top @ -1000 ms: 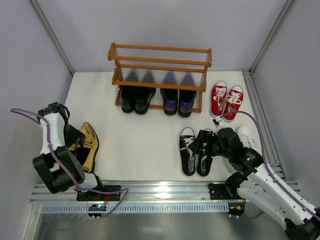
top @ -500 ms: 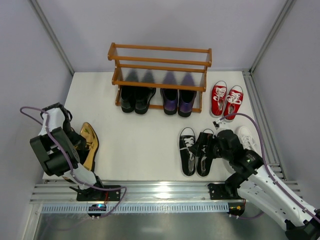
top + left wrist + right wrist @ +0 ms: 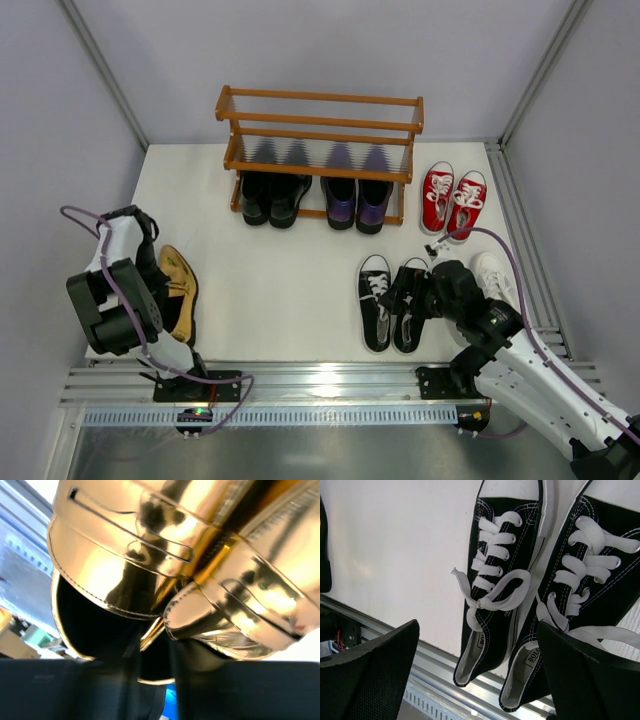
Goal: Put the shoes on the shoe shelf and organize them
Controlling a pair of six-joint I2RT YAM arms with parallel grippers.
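Shoe shelf (image 3: pixel 320 130) at back, dress shoes (image 3: pixel 272 197) and loafers (image 3: pixel 357 203) beneath, sneakers (image 3: pixel 452 200) right of it, lace-ups (image 3: pixel 392 303) front right

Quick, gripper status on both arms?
Left gripper: closed on the gold loafers, pinching their adjoining inner rims.
Right gripper: open, holding nothing, over the black-and-white sneakers.

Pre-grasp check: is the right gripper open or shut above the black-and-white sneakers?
Open. Right gripper fingers stand wide apart, black-and-white sneakers showing between them.
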